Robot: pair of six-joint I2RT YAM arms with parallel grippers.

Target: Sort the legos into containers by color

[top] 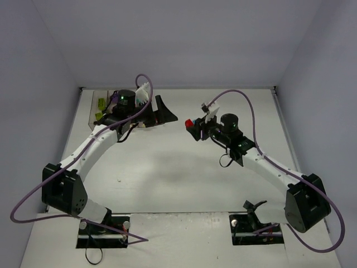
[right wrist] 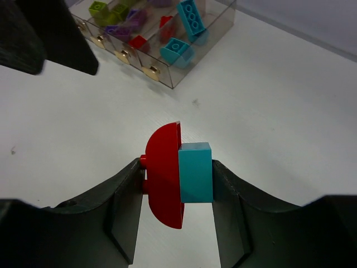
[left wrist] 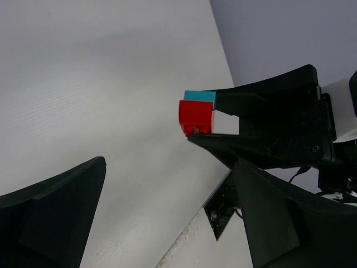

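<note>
My right gripper (right wrist: 175,174) is shut on a joined lego (right wrist: 179,173), a red half-round piece with a teal-blue block stuck to it, held above the table. It shows in the top view (top: 189,123) and in the left wrist view (left wrist: 197,113). My left gripper (left wrist: 170,215) is open and empty, a short way left of the right gripper (top: 193,128), near the containers. The clear containers (right wrist: 198,58) hold lime green (right wrist: 100,9), purple (right wrist: 119,30), red (right wrist: 139,42) and teal-blue (right wrist: 177,50) legos. In the top view the left arm hides most of the containers (top: 96,109).
The containers stand at the back left corner, close to the left wall. The left gripper's (top: 162,111) black finger (right wrist: 53,33) sits just in front of them. The white table (top: 178,173) has walls on three sides.
</note>
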